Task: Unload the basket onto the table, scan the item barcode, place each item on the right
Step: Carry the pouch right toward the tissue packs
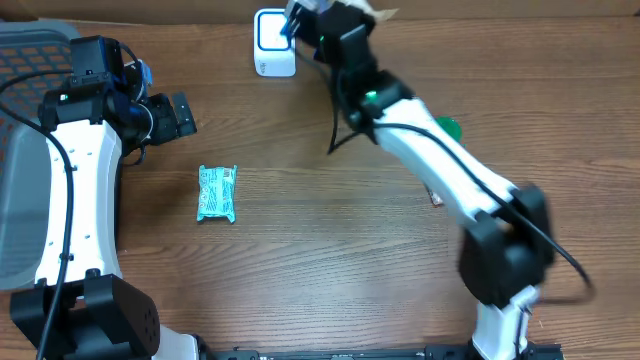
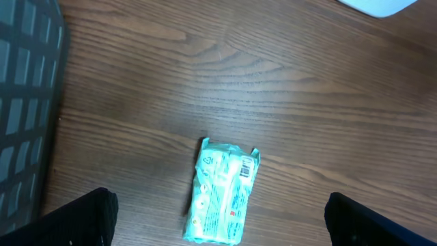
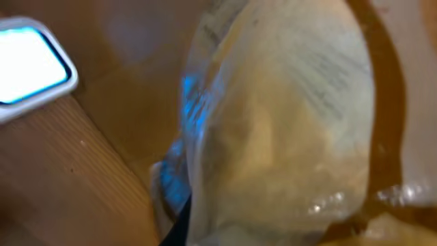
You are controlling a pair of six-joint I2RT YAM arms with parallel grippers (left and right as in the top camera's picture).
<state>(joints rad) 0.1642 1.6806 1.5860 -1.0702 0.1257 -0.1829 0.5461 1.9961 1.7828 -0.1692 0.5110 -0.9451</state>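
Although the overhead camera takes in the whole wooden surface, close detail comes only from the two wrist views. Nearest, at 6 o'clock, stand the arm bases. Further in, toward 9 o'clock, a teal packet lies flat and alone. The left wrist view shows what the overhead cannot: a printed label with a barcode facing up toward the packet's right side. The left fingers hang over it spread wide with nothing between them, their dark tips at the lower corners of that view. From above they sit at about 11 o'clock of the packet, apart from it. A grey mesh basket fills the 9 o'clock edge.

Toward 3 o'clock a small scrap lies beside the right arm, and beyond it something green peeks from behind that arm; neither can be made out.

Farthest, near 12 o'clock, a white scanner with a glowing blue-white face sits on the surface. The right fingers are closed tight just at its 3 o'clock side, gripping a clear bag of tan contents. Overhead the bag barely shows. The right wrist view is filled by it, blurred, with blue light glancing along its left side and the scanner at 10 o'clock. A tan band backs the far edge.
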